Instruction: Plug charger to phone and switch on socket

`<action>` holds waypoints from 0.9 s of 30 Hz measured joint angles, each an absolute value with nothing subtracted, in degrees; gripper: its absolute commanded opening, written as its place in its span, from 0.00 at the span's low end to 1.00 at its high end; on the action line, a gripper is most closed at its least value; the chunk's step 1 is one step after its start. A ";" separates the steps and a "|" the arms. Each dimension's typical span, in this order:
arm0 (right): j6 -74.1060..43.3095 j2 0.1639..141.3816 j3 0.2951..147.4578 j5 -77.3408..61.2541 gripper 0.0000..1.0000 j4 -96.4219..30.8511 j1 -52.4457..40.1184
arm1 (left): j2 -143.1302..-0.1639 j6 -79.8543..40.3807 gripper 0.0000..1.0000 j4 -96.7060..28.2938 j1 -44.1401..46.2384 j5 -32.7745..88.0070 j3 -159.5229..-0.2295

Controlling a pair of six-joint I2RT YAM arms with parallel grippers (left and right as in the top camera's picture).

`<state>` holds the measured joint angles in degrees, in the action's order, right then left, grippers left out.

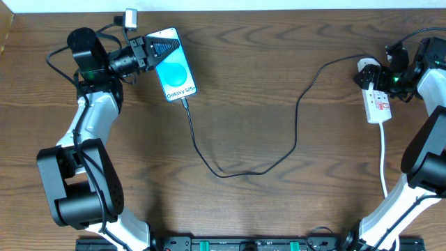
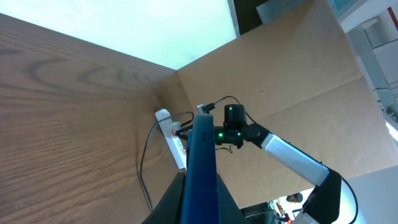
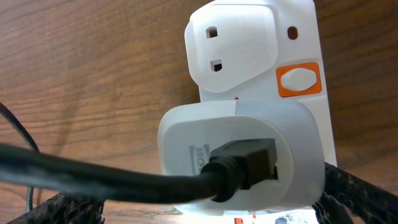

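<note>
Over at the far left of the table [image 1: 279, 209], the left pincer [image 1: 150, 50] is clamped shut on the top end of the phone [image 1: 174, 66], whose bright blue screen faces up. From that arm's own camera the phone shows edge-on as a blue slab between the dark fingers [image 2: 169, 200]. The phone is held well above the wood.

The black charger cable [image 1: 223, 173] meets the phone's lower end, loops down across the middle of the table, then climbs to the right. It ends in the white adapter [image 3: 239, 155], which sits plugged into the power strip [image 1: 377, 103] at the far right.

The right pincer [image 3: 211, 202] is spread wide, its fingers [image 3: 364, 193] standing either side of the adapter, gripping nothing that I can see. The strip's orange-framed switch [image 3: 298, 79] lies just beyond.
</note>
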<state>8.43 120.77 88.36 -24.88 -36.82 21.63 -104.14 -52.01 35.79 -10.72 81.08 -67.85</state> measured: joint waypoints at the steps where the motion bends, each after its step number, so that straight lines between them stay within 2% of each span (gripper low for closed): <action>1: 8.43 120.77 88.42 -24.86 0.99 -37.04 21.63 | -104.14 -52.01 0.07 35.81 -10.72 81.08 -67.85; 27: 7.94 120.77 89.01 -22.96 0.99 -38.74 20.86 | -104.14 -52.01 0.08 35.79 -10.72 81.08 -67.85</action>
<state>7.94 120.77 89.01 -22.96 -38.74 20.86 -104.14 -52.01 35.79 -10.72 81.08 -67.85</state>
